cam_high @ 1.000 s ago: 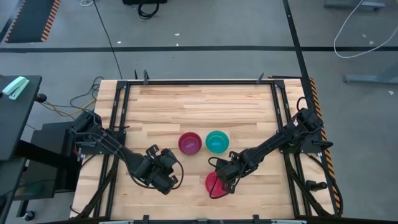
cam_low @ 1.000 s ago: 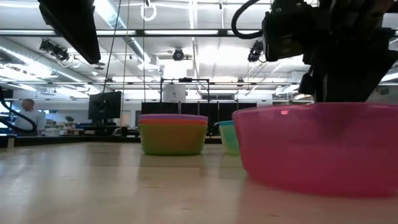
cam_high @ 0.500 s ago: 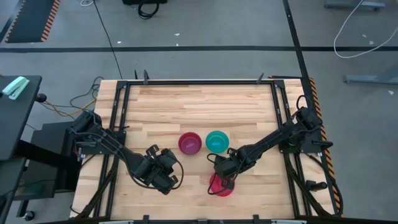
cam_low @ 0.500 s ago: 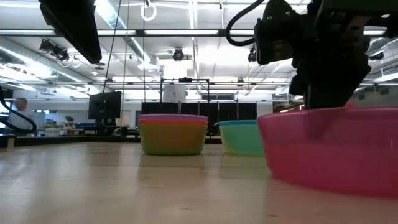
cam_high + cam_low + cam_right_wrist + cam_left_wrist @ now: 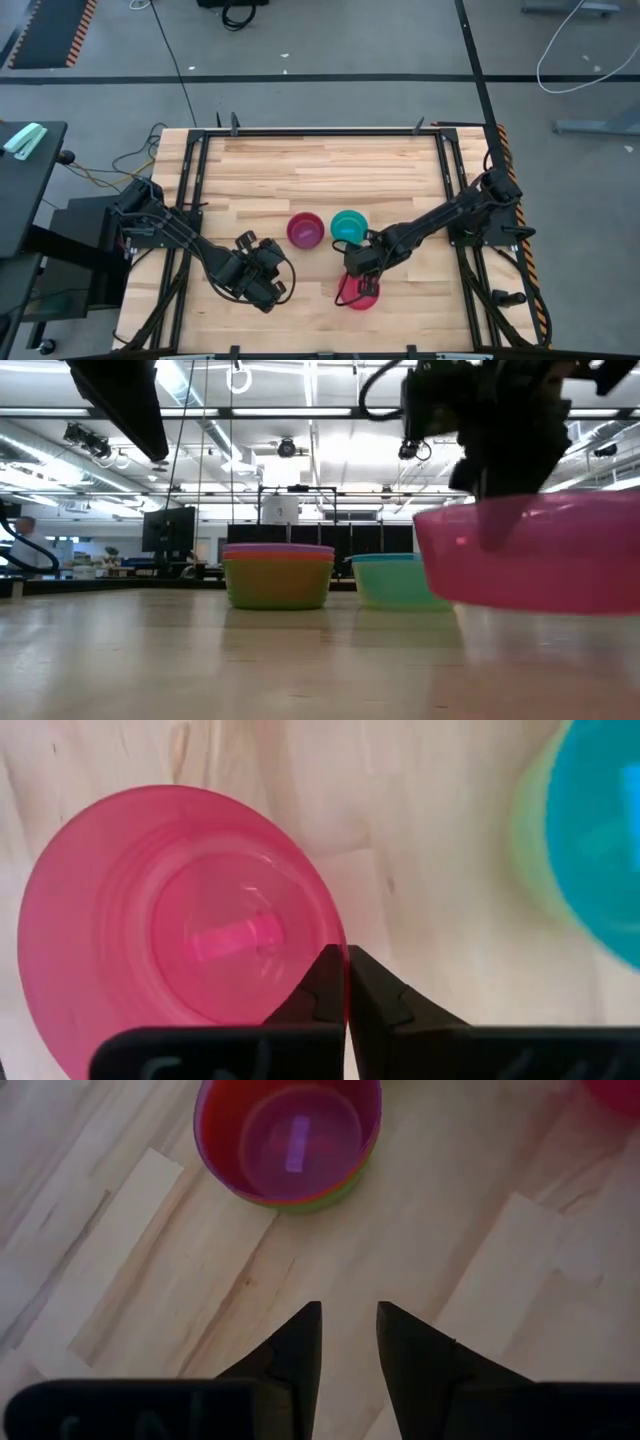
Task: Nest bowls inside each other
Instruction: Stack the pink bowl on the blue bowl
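Observation:
A pink bowl (image 5: 540, 555) hangs just above the table near its front edge, with my right gripper (image 5: 346, 978) shut on its rim. Farther back, a stack of bowls with a purple one on top (image 5: 305, 229) rests on its base. Next to it a blue bowl sits nested in a green one (image 5: 349, 227). My left gripper (image 5: 348, 1330) hovers open over bare wood at the near left of the stack (image 5: 288, 1140), touching nothing. My right gripper pinches the pink bowl's rim (image 5: 338, 945) on the bowl's far side, one finger inside the bowl and one outside. The fingers come from above, pointing down. The bowl (image 5: 358, 292) hangs open side up, nearly level, lifted clear of the table.
Bare wood lies on the left half and along the far part of the table (image 5: 320, 165). Black frame rails (image 5: 195, 180) run along both sides. A person (image 5: 20, 545) stands far off in the room behind.
My right gripper has shut on the pink bowl's rim and gone up, a little toward the far edge. The bowl, which stood on the table a second ago, first slid a little and is now lifted clear.

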`<state>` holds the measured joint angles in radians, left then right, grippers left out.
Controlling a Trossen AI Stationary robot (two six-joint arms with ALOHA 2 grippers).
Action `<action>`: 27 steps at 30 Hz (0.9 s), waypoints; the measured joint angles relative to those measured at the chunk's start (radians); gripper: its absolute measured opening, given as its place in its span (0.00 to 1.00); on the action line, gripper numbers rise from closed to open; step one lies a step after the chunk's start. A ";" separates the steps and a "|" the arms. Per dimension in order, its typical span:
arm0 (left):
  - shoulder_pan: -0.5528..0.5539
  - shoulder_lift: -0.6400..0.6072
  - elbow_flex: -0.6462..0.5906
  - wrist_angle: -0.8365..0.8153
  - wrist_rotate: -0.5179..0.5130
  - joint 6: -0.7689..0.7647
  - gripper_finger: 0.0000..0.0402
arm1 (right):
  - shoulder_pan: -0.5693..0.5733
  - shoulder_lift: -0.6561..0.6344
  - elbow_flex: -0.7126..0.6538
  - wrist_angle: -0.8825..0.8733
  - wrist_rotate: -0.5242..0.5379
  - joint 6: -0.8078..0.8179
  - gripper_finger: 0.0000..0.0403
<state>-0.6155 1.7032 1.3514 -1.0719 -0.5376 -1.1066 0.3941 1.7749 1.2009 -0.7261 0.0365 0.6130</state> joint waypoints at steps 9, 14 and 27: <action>0.000 0.000 0.000 -0.003 -0.043 0.019 0.27 | -0.059 -0.001 0.208 -0.217 0.097 -0.141 0.01; 0.000 -0.001 0.000 -0.033 -0.054 0.019 0.27 | -0.164 -0.001 0.285 -0.321 0.135 -0.222 0.00; 0.001 -0.001 0.000 -0.084 -0.083 0.019 0.27 | -0.461 -0.001 0.298 -0.333 0.000 -0.333 0.00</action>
<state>-0.6147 1.7022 1.3510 -1.1555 -0.6204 -1.0878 -0.0669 1.7744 1.4990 -1.0592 0.0364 0.2805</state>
